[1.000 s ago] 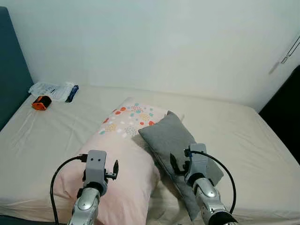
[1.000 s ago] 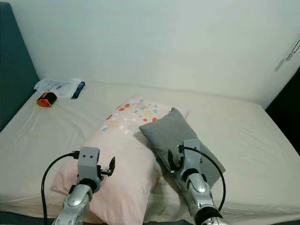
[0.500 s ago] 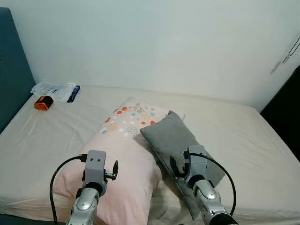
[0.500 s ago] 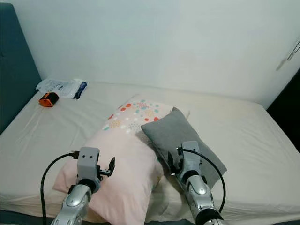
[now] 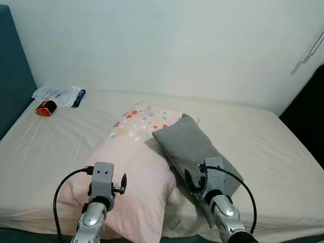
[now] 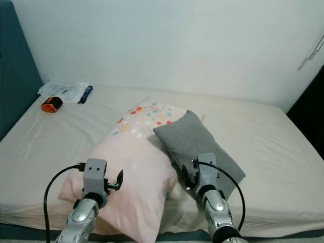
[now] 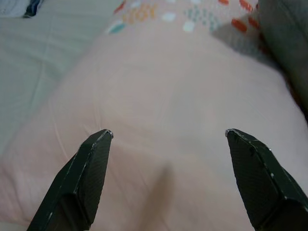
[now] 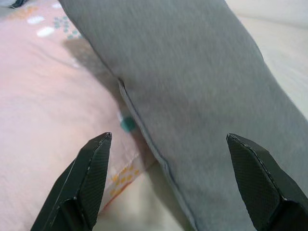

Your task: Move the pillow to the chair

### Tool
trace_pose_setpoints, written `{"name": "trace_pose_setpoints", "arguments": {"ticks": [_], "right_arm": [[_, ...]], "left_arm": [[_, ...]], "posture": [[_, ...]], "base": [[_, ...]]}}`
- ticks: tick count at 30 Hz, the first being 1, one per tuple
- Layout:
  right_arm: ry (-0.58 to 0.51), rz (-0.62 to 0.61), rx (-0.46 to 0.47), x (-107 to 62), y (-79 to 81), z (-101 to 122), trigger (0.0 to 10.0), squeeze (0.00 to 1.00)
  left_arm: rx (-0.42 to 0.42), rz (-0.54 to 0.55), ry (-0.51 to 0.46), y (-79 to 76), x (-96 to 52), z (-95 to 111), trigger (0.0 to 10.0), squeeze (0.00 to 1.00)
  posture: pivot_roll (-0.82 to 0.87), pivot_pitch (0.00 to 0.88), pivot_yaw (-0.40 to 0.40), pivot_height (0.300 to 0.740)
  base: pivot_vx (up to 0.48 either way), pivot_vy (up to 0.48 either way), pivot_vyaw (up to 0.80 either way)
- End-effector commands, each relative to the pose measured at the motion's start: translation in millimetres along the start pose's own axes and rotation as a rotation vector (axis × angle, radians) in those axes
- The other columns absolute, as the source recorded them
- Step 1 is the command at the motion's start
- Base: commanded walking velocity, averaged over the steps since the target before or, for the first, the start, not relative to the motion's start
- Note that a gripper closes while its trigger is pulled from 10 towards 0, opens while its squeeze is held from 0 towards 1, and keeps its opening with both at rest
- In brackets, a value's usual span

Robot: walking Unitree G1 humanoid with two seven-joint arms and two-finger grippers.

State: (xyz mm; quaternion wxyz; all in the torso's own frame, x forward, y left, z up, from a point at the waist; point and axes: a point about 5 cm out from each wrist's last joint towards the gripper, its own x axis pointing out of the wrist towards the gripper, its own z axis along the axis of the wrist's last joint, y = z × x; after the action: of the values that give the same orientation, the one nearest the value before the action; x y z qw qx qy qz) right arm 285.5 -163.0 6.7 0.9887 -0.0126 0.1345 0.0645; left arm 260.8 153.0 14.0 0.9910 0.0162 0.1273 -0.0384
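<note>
Both claws held almost as before while the camera shifted slightly, left claw (image 7: 166, 144) fingers spread apart above the pink pillow (image 5: 131, 167) at lower centre, right claw (image 8: 168, 147) likewise spread over the grey pillow (image 5: 195, 147) beside it, both on the bed (image 5: 263, 147), orange object (image 5: 45, 107) upper left.

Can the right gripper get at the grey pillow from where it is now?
Probably yes. The right gripper, fingers wide open, hangs right over the grey pillow, whose near edge lies between them with nothing across it. The pink pillow only adjoins one side.
</note>
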Motion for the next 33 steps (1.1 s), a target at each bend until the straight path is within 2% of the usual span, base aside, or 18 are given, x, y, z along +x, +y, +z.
{"name": "trace_pose_setpoints", "arguments": {"ticks": [1, 8, 20, 25, 28, 32, 33], "right_arm": [[-0.006, -0.020, -0.009, -0.7, -2.7, 0.5, 10.0, 0.00], [0.006, -0.014, 0.041, -1.8, -3.3, -2.3, 10.0, 0.00], [-0.025, -0.031, 0.031, -2.2, -5.2, 1.1, 10.0, 0.00], [-0.029, -0.025, -0.048, 0.7, -6.9, 6.0, 10.0, 0.00], [-0.036, -0.025, -0.055, 1.3, -7.3, 7.6, 10.0, 0.00], [-0.055, 0.007, -0.057, 5.4, -6.7, 14.7, 10.0, 0.00], [-0.061, 0.019, -0.087, 7.2, -6.1, 17.8, 10.0, 0.00]], "left_arm": [[-0.002, -0.002, 0.024, -1.7, 0.3, -3.3, 10.0, 0.00], [0.004, -0.016, 0.029, -2.3, -0.1, -4.4, 10.0, 0.00], [0.004, -0.027, 0.024, -0.8, 0.7, -1.8, 10.0, 0.00], [0.001, -0.024, 0.017, 2.5, 1.8, 1.0, 10.0, 0.00], [0.001, -0.023, 0.015, 3.4, 2.1, 1.8, 10.0, 0.00], [-0.057, -0.005, -0.013, 9.0, 5.1, 11.3, 10.0, 0.00], [-0.071, -0.007, -0.026, 10.1, 6.6, 15.6, 10.0, 0.00]], "posture": [[0.10, 0.000, -0.120, 0.642], [0.09, 0.000, -0.112, 0.632], [0.09, 0.000, -0.097, 0.612], [0.09, 0.000, -0.097, 0.607], [0.09, 0.000, -0.097, 0.607], [0.09, 0.000, -0.096, 0.597], [0.10, 0.000, -0.103, 0.592]], "base": [[0.000, 0.000, 0.00], [0.000, 0.000, 0.00], [0.000, 0.000, 0.00], [0.000, 0.000, 0.00], [0.000, 0.000, 0.00], [0.000, 0.000, 0.00], [0.000, 0.000, 0.00]]}}
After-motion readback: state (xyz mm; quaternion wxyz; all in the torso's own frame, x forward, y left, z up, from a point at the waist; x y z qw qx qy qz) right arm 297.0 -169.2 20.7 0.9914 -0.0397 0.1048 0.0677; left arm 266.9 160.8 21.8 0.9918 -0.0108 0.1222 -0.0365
